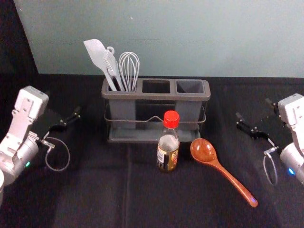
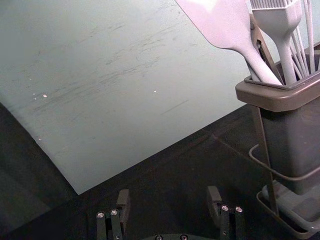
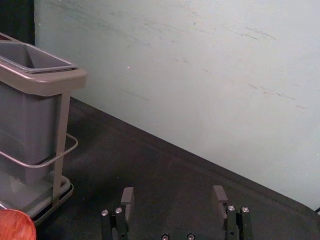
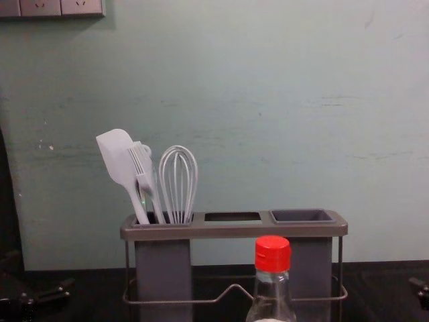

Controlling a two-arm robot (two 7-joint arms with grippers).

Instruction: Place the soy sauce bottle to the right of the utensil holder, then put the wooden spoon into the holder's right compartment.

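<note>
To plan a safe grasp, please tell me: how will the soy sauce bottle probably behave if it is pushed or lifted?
The soy sauce bottle stands upright and narrow, so a push near its red cap may well tip it. Its shiny, clear wall looks stiff, so it should not give much but could slip.

Lab-like setup, robot arms [image 1: 28, 104], black cloth [image 1: 95, 194], scuffed wall [image 4: 268, 154], sockets [image 4: 41, 7]

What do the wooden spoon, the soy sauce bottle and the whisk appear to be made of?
Spoon: varnished wood, judging by its reddish-brown grain and gloss.
Bottle: probably clear glass, as it is see-through and shiny, with a glossy red plastic-looking cap.
Whisk: pale, smooth loops, perhaps silicone-coated.
</note>
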